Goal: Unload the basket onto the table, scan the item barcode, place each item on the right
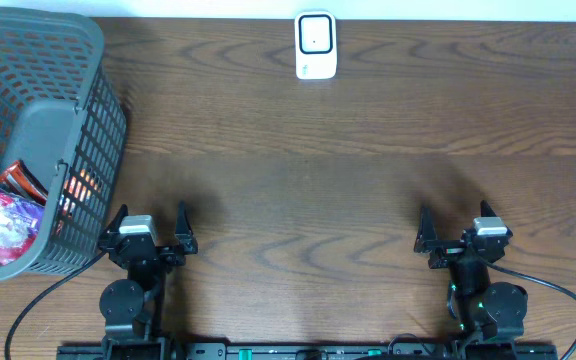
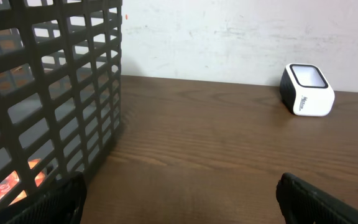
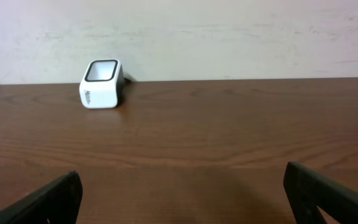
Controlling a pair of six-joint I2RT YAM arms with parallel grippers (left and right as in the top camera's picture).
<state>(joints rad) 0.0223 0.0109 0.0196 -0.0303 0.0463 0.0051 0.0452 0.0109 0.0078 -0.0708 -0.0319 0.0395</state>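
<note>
Left end effector (image 1: 150, 216) and right end effector (image 1: 455, 222) were both released, jaws wide, holding nothing, low over the tabletop (image 1: 318, 180). Grey basket (image 1: 93, 130) sat just left of the left one, snack packets (image 1: 3, 220) inside. White scanner (image 1: 316, 45) stood far ahead, between both.

The bench (image 1: 318, 180) looks to me like dark brown wood or wood-look veneer, with bold grain and a smooth, low satin sheen. On the outer side of the left gripper (image 1: 151, 218), the basket (image 1: 103, 130) is a matt grey moulded plastic lattice. The packets (image 1: 3, 220) inside it look like glossy, crinkled film or foil. Far ahead of the right gripper (image 1: 454, 215), the scanner (image 1: 316, 45) is smooth white plastic with a dark, shiny window. My gripper fingers (image 3: 328, 193) look matt black. The wall (image 3: 229, 37) beyond is matt white and faintly scuffed.
</note>
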